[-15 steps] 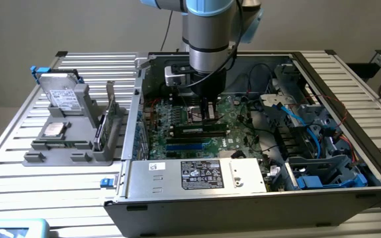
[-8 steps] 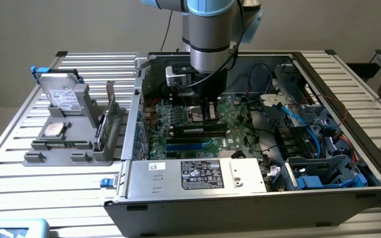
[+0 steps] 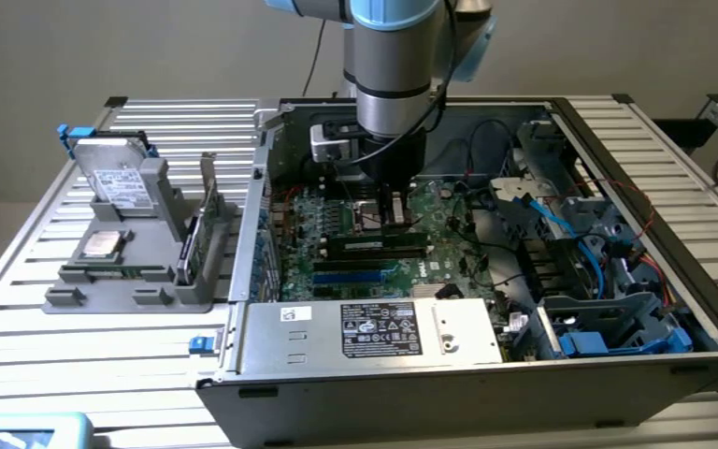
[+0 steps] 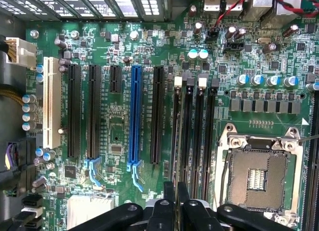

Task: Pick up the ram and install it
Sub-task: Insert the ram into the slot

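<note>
From the exterior view, my tool (image 3: 384, 223) reaches down inside the open computer case (image 3: 459, 393), clamped on the ram (image 3: 378, 246), which sits upright just above the green board (image 3: 296, 253). In the wrist view, my fingers (image 4: 169, 193) stand nearly together over the black memory slots (image 4: 199, 131), beside the processor socket (image 4: 256, 176).

Gripper (image 4: 175, 188) above motherboard (image 3: 322, 229) inside case (image 3: 459, 398), tray (image 3: 122, 292) beside case.
</note>
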### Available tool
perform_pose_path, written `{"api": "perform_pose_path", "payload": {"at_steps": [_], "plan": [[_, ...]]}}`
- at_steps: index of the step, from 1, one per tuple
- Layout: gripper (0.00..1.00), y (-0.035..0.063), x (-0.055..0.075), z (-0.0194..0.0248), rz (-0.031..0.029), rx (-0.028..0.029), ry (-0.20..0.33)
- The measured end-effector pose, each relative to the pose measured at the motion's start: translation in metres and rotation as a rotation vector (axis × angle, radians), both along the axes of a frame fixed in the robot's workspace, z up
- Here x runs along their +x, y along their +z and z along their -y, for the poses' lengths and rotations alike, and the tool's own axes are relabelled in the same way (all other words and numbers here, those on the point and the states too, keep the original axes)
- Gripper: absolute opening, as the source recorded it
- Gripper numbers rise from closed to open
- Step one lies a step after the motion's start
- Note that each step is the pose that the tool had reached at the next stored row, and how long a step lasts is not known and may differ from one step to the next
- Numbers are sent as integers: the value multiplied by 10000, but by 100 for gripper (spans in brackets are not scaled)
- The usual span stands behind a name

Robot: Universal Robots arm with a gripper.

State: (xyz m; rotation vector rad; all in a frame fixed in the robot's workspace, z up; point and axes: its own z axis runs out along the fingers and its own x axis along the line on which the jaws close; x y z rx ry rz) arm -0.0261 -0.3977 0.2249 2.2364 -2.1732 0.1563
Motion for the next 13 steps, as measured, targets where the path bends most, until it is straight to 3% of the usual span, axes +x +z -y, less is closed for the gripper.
{"api": "perform_pose_path", "payload": {"at_steps": [13], "plan": [[14,4,1,12,13,-7,0]]}}
